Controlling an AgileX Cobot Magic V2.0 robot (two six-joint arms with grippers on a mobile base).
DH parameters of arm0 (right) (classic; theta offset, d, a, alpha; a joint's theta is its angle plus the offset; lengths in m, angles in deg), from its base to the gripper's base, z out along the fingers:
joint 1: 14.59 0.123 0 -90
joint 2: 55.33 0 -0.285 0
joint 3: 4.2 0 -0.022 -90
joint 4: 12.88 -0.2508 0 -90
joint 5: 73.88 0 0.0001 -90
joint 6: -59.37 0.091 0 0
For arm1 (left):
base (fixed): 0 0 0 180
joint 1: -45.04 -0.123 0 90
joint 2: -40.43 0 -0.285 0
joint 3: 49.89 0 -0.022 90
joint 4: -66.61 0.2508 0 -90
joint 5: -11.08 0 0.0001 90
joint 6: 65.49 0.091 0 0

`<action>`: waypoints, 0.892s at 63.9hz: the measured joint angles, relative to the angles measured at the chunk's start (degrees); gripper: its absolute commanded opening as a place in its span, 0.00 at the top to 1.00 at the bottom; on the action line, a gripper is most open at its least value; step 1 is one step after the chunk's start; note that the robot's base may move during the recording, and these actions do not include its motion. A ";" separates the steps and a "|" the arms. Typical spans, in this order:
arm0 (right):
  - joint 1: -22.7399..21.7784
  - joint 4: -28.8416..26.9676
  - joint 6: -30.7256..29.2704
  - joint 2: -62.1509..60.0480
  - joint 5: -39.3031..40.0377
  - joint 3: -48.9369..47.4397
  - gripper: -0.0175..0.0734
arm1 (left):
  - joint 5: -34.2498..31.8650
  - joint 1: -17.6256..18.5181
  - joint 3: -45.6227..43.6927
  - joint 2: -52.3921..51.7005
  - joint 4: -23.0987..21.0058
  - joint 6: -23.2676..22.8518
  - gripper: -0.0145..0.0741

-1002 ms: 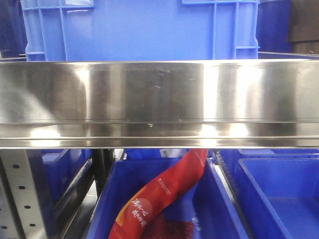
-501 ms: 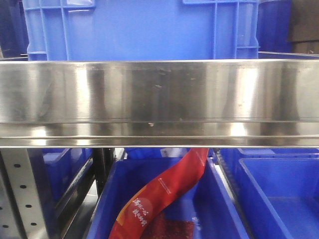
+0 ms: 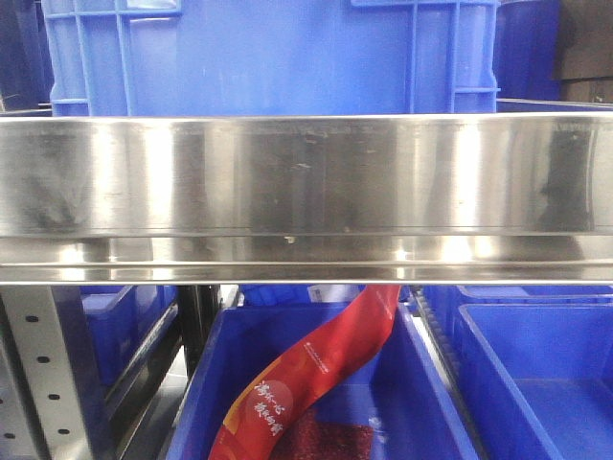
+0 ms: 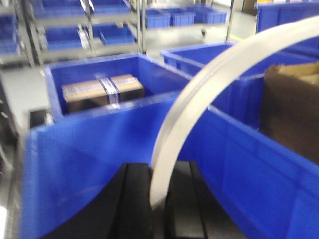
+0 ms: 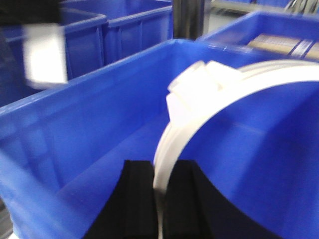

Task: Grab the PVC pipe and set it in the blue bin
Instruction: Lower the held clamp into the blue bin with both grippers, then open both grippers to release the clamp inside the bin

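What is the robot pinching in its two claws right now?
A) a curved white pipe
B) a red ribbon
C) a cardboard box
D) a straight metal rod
A: in both wrist views a curved white pipe rises from between the black fingers of the left gripper and the right gripper, with a blue bin just beyond it.

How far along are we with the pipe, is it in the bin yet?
Done: the grab; left gripper and right gripper both clamp the white PVC pipe. In hand: pipe held over the open blue bin. Left: lower and release it.
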 measured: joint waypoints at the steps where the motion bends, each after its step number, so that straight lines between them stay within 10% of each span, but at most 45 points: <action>1: 0.00 -0.14 0.00 0.48 0.00 -0.29 0.99 | 0.04 0.00 -0.12 0.52 0.02 0.00 0.93; 17: 0.00 -0.94 0.00 3.53 -1.84 -3.09 0.83 | 2.38 0.12 -0.61 4.25 -0.41 0.00 0.61; 33: 0.00 -1.04 0.00 3.53 -1.84 -3.43 0.49 | 2.44 0.12 -0.95 4.25 -1.26 0.00 0.57; 49: 0.00 -1.16 0.00 3.04 -1.98 -3.43 0.51 | 3.24 0.12 -0.95 3.67 -4.43 0.00 0.62; 57: 0.00 -1.16 0.00 0.75 -2.08 -3.43 0.72 | 4.95 0.12 -0.95 1.24 -4.83 0.00 0.86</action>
